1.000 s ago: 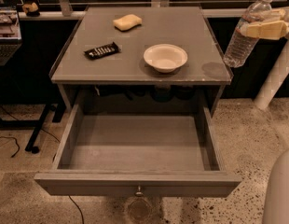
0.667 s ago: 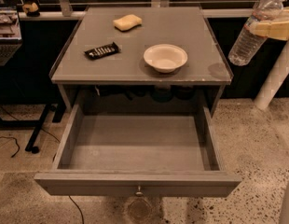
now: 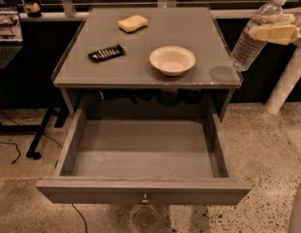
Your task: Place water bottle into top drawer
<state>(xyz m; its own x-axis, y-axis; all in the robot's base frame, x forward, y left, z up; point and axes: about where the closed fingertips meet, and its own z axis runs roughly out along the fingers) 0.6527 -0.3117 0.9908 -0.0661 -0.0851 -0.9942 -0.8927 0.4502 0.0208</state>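
The water bottle (image 3: 251, 35), clear ribbed plastic with a white cap, hangs tilted in the air off the table's right edge. My gripper (image 3: 273, 29) with pale yellow fingers (image 3: 274, 33) is shut on the bottle's upper part, at the far right of the camera view. The top drawer (image 3: 141, 149) is pulled fully open below the grey table (image 3: 141, 38). It is empty, with a small round knob (image 3: 145, 198) on its front. The bottle is up and to the right of the drawer.
On the table top stand a white bowl (image 3: 172, 59), a black rectangular packet (image 3: 106, 53) and a yellow sponge (image 3: 132, 23). A white post (image 3: 286, 81) stands on the floor at the right. A black stand leg (image 3: 39, 140) and cable lie at the left.
The gripper with the bottle has barely moved; the bottle stays tilted. The drawer and table items have not moved.
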